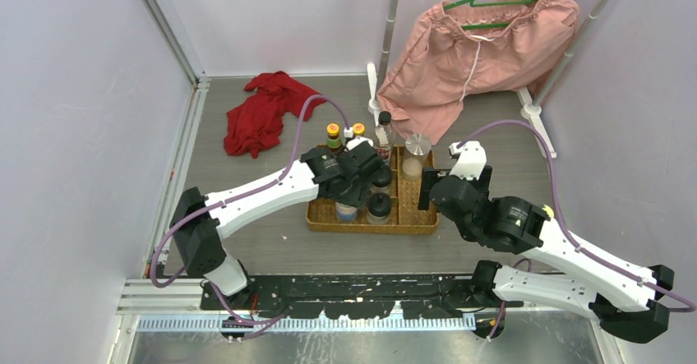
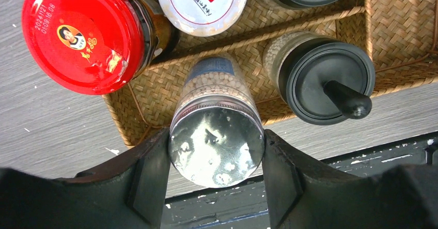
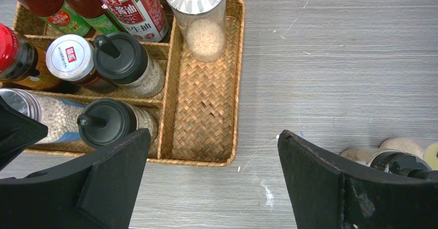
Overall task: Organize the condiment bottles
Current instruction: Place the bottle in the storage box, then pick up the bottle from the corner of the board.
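Note:
My left gripper (image 2: pixel 214 142) is shut on a silver-lidded shaker (image 2: pixel 216 146) of pale peppercorns, at the near-left compartment of the wicker tray (image 2: pixel 392 27); whether the shaker rests on the tray floor I cannot tell. Beside it stand a red-lidded jar (image 2: pixel 82 35), a white-lidded jar (image 2: pixel 202 4) and a black-capped grinder (image 2: pixel 325 81). In the right wrist view, two green-labelled sauces (image 3: pixel 62 12), a taller soy bottle (image 3: pixel 131 6) and a clear silver-lidded shaker (image 3: pixel 199 17) stand along the tray's back. My right gripper (image 3: pixel 213 136) is open and empty over the tray's near-right corner. More jars (image 3: pixel 397 159) show partly behind its right finger.
A red cloth (image 1: pixel 263 113) lies at the back left of the table. Pink shorts on a green hanger (image 1: pixel 477 52) hang from a white stand at the back right. The tray's right compartment (image 3: pixel 206 110) holds only the clear shaker. A black rail (image 1: pixel 345 286) runs along the near edge.

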Robot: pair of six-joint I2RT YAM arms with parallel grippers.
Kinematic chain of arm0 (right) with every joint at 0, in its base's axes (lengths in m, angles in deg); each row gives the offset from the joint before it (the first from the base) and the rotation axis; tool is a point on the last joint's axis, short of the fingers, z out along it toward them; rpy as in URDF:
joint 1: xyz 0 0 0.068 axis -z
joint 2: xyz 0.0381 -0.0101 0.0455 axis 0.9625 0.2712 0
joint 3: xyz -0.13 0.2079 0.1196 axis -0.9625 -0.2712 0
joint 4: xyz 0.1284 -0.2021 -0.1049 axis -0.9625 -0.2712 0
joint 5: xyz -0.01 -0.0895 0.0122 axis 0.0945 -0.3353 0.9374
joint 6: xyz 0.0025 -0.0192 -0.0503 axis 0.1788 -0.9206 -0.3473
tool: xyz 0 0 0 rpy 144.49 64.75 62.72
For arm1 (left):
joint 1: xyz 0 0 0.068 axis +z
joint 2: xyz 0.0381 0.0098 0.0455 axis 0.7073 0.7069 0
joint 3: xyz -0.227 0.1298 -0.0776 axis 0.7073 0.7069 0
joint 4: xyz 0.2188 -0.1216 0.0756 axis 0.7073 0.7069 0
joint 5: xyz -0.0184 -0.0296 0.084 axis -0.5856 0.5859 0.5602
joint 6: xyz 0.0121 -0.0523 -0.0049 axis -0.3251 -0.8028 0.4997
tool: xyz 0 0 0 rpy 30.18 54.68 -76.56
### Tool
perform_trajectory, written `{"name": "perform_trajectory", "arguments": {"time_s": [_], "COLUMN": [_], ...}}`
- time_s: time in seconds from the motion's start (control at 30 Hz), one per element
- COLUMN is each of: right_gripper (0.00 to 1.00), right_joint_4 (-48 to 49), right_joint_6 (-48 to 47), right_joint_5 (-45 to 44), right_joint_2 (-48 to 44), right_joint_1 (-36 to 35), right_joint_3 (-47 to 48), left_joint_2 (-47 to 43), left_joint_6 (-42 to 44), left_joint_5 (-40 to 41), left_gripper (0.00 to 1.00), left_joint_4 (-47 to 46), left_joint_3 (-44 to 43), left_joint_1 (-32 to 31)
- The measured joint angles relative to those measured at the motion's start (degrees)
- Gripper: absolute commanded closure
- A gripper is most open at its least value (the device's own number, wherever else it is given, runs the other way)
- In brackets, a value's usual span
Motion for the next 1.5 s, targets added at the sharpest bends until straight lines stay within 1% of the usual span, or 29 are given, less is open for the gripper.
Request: {"name": "perform_trajectory", "arguments": {"time_s": [0.07,0.13,0.27,0.47,0.6,0.63,0.67,0.73,0.8,0.87,0.97,1.03,1.1,1.3,1.43,1.5], "right_gripper": [0.0,0.0,0.0,0.0,0.0,0.0,0.0,0.0,0.0,0.0,0.0,0.0,0.0,0.0,0.0,0.0], "right_joint_4": [0.0,0.0,0.1,0.3,0.5,0.5,0.5,0.4,0.3,-0.1,-1.8,-4.7,-7.7,-13.7,-18.7,-21.6], "right_joint_6": [0.0,0.0,0.0,0.0,0.0,0.0,0.0,0.0,0.2,0.7,2.1,3.8,5.7,9.1,14.0,17.9], "right_joint_5": [0.1,0.1,0.3,0.8,1.2,1.4,1.4,1.4,1.4,1.1,0.0,-1.1,-2.8,-4.3,-3.7,-2.6], "right_joint_2": [0.0,0.0,0.0,0.5,0.9,0.9,0.9,1.0,1.2,1.3,1.9,2.9,3.8,2.9,3.8,4.7], "right_joint_1": [0.0,0.1,0.1,0.1,0.1,0.1,0.1,0.1,0.2,0.3,1.8,5.0,10.2,28.2,38.0,40.9], "right_joint_3": [0.0,0.0,-0.2,-0.3,-0.3,-0.3,-0.3,-0.3,-0.3,-0.3,-0.1,1.0,2.8,5.7,5.8,5.8], "left_joint_2": [0.0,0.0,0.0,0.0,0.0,0.0,0.0,0.0,0.0,-0.1,-0.8,-1.9,-4.4,-11.7,-12.9,-12.7], "left_joint_6": [-0.1,-0.1,-0.1,-0.1,0.1,0.2,0.2,0.5,0.6,0.8,1.4,1.7,2.0,3.4,4.4,4.8], "left_joint_5": [-0.3,-0.4,-0.4,-0.4,-0.6,-0.6,-0.7,-0.7,-0.7,-0.4,1.1,2.2,3.3,4.4,3.9,3.2], "left_gripper": [0.52,0.46,0.4,0.35,0.29,0.27,0.16,0.09,0.06,0.01,0.0,0.0,0.0,0.0,0.0,0.0], "left_joint_4": [-0.4,-0.8,-1.6,-2.0,-2.2,-2.2,-2.3,-2.3,-2.4,-2.2,-0.7,0.5,1.5,2.1,1.5,1.1], "left_joint_3": [0.5,0.7,0.9,1.0,1.0,1.0,1.0,1.0,1.0,0.9,-0.2,-1.2,-1.9,-2.1,-1.3,-0.4], "left_joint_1": [0.1,0.2,0.4,0.4,0.4,0.4,0.4,0.4,0.4,0.4,0.4,0.4,0.4,0.5,0.5,0.5]}}
